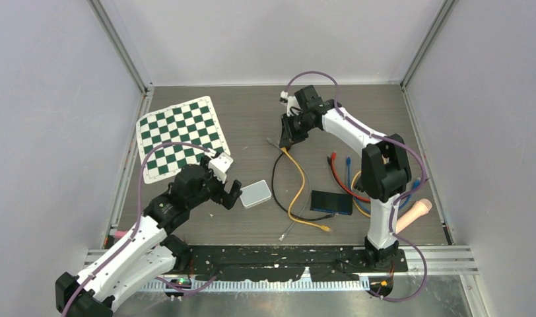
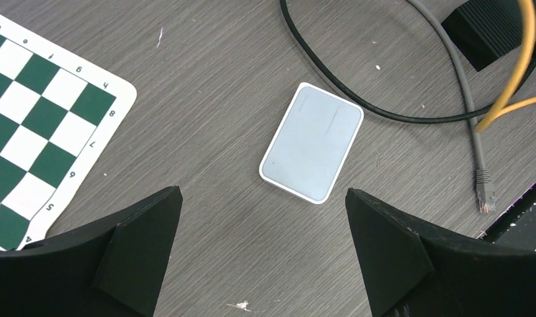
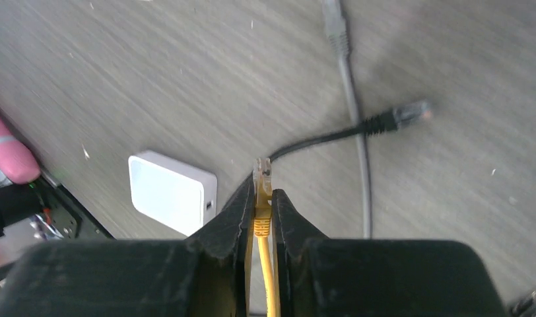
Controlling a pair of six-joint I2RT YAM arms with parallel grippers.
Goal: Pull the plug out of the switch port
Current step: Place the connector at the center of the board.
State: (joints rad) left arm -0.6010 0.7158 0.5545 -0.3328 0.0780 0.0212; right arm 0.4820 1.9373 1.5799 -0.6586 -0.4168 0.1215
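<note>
The switch (image 1: pixel 255 193) is a dark, ridged box lying flat on the table; it also shows in the left wrist view (image 2: pixel 311 142). My right gripper (image 1: pixel 286 140) is raised above the table's middle, shut on the plug (image 3: pixel 261 175) of the yellow cable (image 1: pixel 297 191). The plug sticks out past the fingertips, well apart from the switch. My left gripper (image 2: pixel 263 193) stands wide open just left of a small white box with nothing between its fingers (image 2: pixel 143 231).
A black cable (image 1: pixel 276 188), a grey cable (image 2: pixel 473 132) with a loose plug and the yellow cable's far end (image 1: pixel 325 228) lie right of the white box. Red and blue cables (image 1: pixel 341 175), a pink handle (image 1: pixel 414 214) and a chessboard mat (image 1: pixel 179 135) also lie here.
</note>
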